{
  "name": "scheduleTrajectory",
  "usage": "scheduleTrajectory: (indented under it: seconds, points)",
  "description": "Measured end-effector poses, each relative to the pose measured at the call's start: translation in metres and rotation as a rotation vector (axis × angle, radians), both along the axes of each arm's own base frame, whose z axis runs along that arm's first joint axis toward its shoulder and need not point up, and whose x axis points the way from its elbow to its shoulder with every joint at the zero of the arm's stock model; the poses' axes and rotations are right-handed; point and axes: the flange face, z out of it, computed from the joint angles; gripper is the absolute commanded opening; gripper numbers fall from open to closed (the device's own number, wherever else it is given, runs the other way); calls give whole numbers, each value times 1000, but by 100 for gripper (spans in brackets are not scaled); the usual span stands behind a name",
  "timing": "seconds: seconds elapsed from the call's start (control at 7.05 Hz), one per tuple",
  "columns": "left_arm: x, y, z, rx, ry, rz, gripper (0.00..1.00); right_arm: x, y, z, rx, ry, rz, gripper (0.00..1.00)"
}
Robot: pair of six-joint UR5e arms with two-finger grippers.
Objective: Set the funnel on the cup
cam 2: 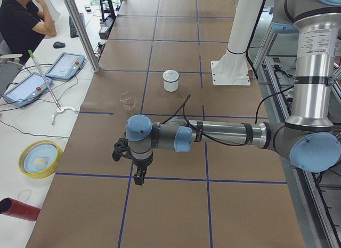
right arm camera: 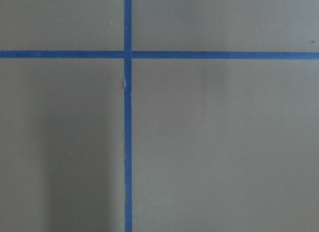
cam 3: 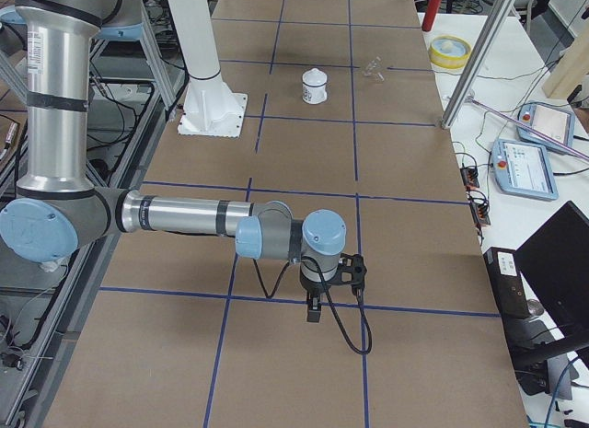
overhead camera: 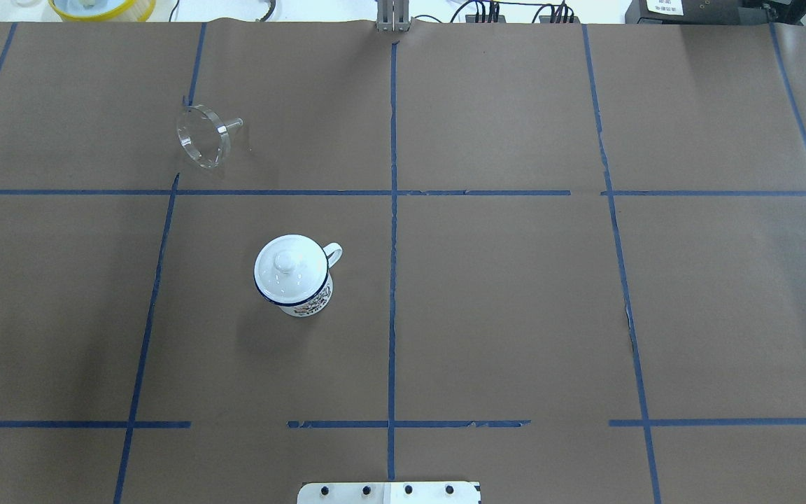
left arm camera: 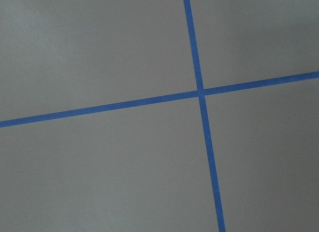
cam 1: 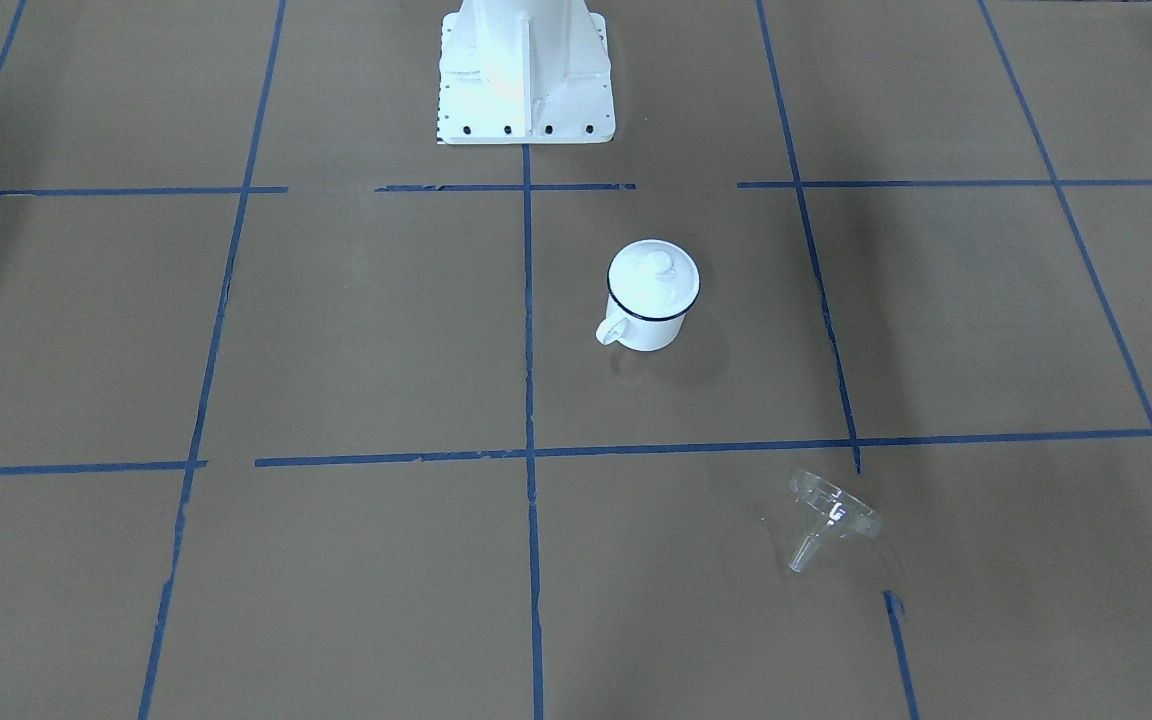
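"Two questions. Are the left gripper [cam 2: 138, 177] and right gripper [cam 3: 314, 312] open?"
"Can't tell. Both hang over the table [overhead camera: 515, 315]. I see nothing in them."
"And the funnel [overhead camera: 203, 137]?"
"On its side, well apart from the cup [overhead camera: 307, 301], which has a lid [overhead camera: 284, 263] on."

No writing can be read. A dark blue print [overhead camera: 307, 304] on the cup [overhead camera: 291, 269], far from the jaws of the left gripper [cam 2: 139, 176], is too small; the white label [cam 2: 311, 45] on the left arm [cam 2: 314, 93], high above those jaws, blurs.
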Motion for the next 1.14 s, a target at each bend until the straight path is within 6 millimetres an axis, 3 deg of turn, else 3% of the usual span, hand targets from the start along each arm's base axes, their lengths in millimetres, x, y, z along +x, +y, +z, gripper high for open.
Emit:
scheduleTrajectory:
  seconds: [0.43,0.71,0.99,1.14]
  points:
    - [0,4,-2,3,1,-1,100,0,0,0,0,0,0,100]
    - [0,0,-13,25,-1,-2,100,0,0,0,0,0,0,100]
    - [1,-5,-45,74,-2,-7,100,0,0,0,0,0,0,100]
    - [2,-9,-72,92,-1,-9,100,0,0,0,1,0,0,100]
